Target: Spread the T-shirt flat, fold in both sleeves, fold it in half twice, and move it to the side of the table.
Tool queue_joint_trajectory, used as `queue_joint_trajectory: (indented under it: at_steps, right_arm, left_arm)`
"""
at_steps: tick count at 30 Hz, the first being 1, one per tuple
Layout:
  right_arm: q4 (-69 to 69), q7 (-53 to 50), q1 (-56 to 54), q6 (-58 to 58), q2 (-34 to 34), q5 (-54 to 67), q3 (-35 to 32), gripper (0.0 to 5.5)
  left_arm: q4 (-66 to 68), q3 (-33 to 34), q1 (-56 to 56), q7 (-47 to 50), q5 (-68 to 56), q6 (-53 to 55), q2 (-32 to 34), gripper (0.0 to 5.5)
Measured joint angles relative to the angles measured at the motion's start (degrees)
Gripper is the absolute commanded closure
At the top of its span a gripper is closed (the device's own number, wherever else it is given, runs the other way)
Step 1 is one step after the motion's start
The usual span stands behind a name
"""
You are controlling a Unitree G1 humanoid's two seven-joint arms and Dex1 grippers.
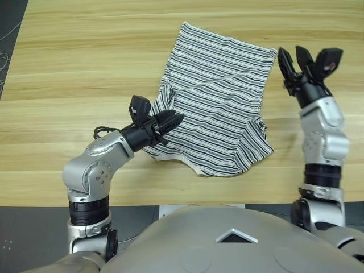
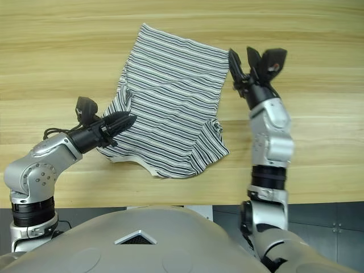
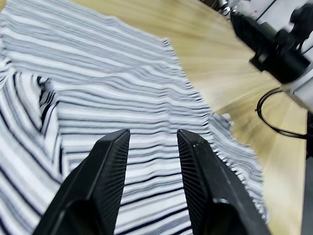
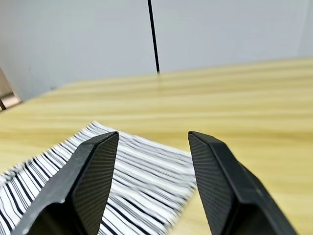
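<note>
The shirt lies rumpled on the worktop. Light and limp, it is best pinched at corners. The left pincer is narrowly parted at its left edge, the right pincer wide beside its far-right corner.

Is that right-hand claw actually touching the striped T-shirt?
Cannot tell. In the left eye view the right gripper sits beside a corner of the T-shirt; neither contact nor a gap is plain.

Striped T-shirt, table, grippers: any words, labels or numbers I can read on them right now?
None readable. The black-and-white striped T-shirt shows only stripes, no tag or print; the light wooden table shows bare grain; the black left gripper and right gripper carry no legible marks.
</note>
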Motion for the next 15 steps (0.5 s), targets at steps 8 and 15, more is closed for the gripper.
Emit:
queue_joint_trajectory:
  at_steps: [8, 15]
  right_arm:
    - [-9.25, 23.46, 23.39, 30.88, -21.40, 25.12, -14.87, 2.87]
    - [-22.62, -2.23, 26.79, 51.74, -13.45, 32.88, -16.76, 2.87]
  left_arm:
    - [-1.05, 3.60, -0.47, 6.58, -2.16, -0.29, -3.78, 3.70]
    - [-1.94, 3.83, 0.63, 11.35, -2.29, -1.07, -6.94, 3.70]
